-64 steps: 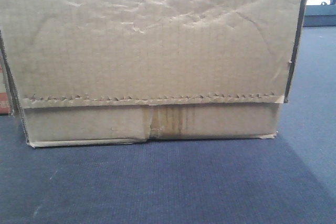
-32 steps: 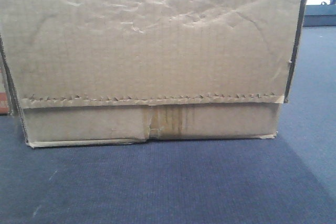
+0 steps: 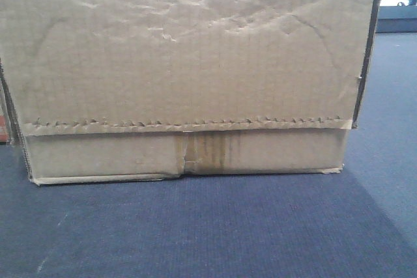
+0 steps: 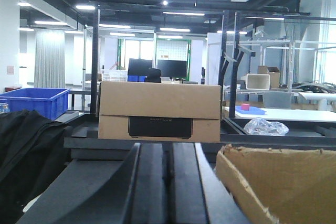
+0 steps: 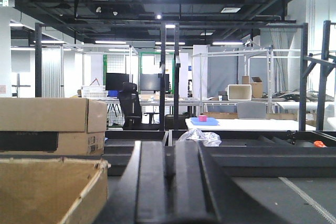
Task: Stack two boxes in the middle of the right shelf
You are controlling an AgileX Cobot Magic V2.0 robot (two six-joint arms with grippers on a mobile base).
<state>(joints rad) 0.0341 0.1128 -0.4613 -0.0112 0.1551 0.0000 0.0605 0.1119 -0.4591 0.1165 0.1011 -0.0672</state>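
Observation:
A large tan cardboard box with a wrinkled face, a serrated flap edge and a brown tape stain fills the front view, standing on blue carpet. Its open, torn rim shows beside each arm: lower right in the left wrist view and lower left in the right wrist view. My left gripper is shut with nothing between its fingers, just left of that rim. My right gripper is also shut and holds nothing, just right of it. The right shelf is out of view.
A smaller tan carton with a black panel sits on a dark platform ahead. A blue bin and black fabric lie left. A crumpled plastic bag, a white table, an office chair and metal racks stand beyond.
In the front view the big box's face has drifted a few pixels down and to the left; otherwise nothing differs.

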